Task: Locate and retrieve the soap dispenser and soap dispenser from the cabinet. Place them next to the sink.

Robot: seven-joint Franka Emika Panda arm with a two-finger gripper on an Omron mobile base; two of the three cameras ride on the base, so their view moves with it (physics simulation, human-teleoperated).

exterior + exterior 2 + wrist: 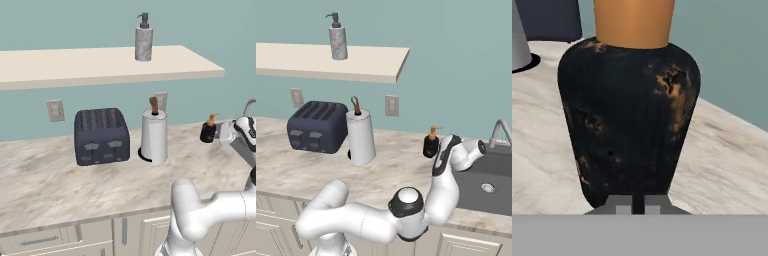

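Placing the black soap dispenser (pixel 629 120) beside the sink (pixel 491 185) looks like the step in hand. Countertop (pixel 60 185) runs under and out ahead of the jaws; cream shelf board (pixel 100 65) sits high above and well off to the side, with the grey speckled dispenser (pixel 143 42) upright on it, not fetched yet. Toaster (pixel 101 136) and paper-towel roll (pixel 154 136) stand well beyond the jaws, past the bottle. Sink basin lies just behind the gripper on the arm's side, faucet (pixel 499 130) near it. Black bottle stands directly ahead of the gripper (pixel 638 204), upright, base seemingly on the marble, filling the hand view. Fingertips read narrow, pressed nearly together at the bottle's foot, so jaws closed with nothing between them; bottle likely touching them in front, not gripped. To do it well: back straight off along the jaw axis, no sideways sweep, since the squat bottle with its orange pump (pixel 432 132) could tip if nudged. Then go for the shelf bottle.
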